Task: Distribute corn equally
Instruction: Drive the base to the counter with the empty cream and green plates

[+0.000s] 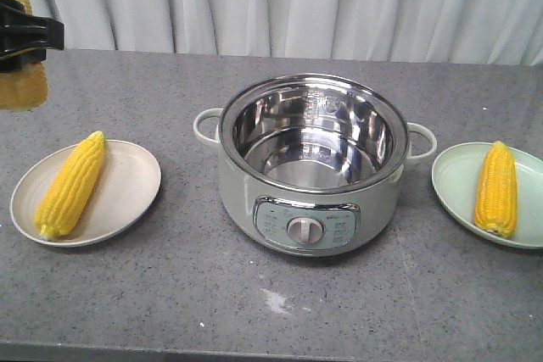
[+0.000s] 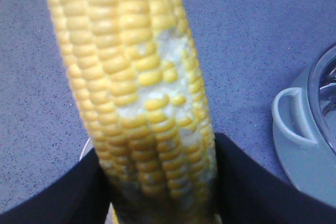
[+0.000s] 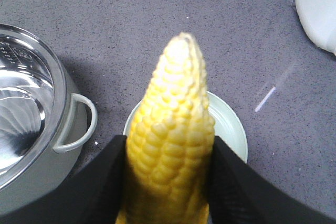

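Two cobs in hand, two already down. My left gripper (image 2: pixel 163 203) is clamped on the left-hand cob (image 2: pixel 131 77), tip pointing away from me, with a bare patch of missing kernels on its face. My right gripper (image 3: pixel 168 192) is clamped on the right-hand cob (image 3: pixel 173 129), low on its thick end.

Front view: pot (image 1: pixel 310 163) in the middle of the table (image 1: pixel 170 294), and what shows of its inside is empty. The cream plate (image 1: pixel 127 184) on my left has one plated cob (image 1: pixel 72 184) along its left side. The green plate (image 1: pixel 454 180) on my right holds another lying cob (image 1: pixel 496 188). My left gripper shows at the top-left corner, high and back from the cream plate. The right one is out of that frame, though its wrist view shows the green plate right below the cob.

My read is the last placing step — one held cob per plate makes two and two.

Next, each arm comes down over the bare part of its own plate, beside the cob lying there and not on it. Jaws should release low — these cobs look likely to roll off a shallow rim. The left arm has further to go.
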`<state>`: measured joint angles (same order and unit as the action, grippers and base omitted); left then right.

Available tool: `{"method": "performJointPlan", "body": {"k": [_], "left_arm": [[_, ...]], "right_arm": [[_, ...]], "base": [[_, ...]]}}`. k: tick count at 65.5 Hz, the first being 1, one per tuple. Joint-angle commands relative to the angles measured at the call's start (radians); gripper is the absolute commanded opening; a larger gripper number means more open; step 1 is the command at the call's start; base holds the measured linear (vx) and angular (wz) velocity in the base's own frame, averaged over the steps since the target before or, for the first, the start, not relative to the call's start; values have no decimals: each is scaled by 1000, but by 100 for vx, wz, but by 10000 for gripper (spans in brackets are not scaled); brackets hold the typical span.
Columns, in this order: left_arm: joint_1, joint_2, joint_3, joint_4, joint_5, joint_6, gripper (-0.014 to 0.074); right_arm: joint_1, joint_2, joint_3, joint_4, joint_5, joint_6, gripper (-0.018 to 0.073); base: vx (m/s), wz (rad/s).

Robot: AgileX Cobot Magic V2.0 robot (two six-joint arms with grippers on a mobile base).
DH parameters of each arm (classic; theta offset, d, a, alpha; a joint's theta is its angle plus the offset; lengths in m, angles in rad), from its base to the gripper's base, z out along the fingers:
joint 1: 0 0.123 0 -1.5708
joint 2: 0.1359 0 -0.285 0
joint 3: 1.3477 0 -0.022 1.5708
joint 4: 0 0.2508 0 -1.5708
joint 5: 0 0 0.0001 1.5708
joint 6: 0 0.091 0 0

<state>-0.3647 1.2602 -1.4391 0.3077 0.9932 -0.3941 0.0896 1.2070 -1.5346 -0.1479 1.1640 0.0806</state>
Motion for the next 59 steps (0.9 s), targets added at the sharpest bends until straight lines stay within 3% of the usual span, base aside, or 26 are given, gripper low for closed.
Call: {"method": "performJointPlan", "body": {"k": [1, 59], "left_arm": [[0, -22, -27, 19, -53, -8, 146], [0, -22, -27, 19, -53, -8, 146]], "right_arm": [[-5, -22, -22, -22, -63, 0, 186], [-5, -22, -22, -22, -63, 0, 186]], "base": [[0, 0], [-1, -3]]}}
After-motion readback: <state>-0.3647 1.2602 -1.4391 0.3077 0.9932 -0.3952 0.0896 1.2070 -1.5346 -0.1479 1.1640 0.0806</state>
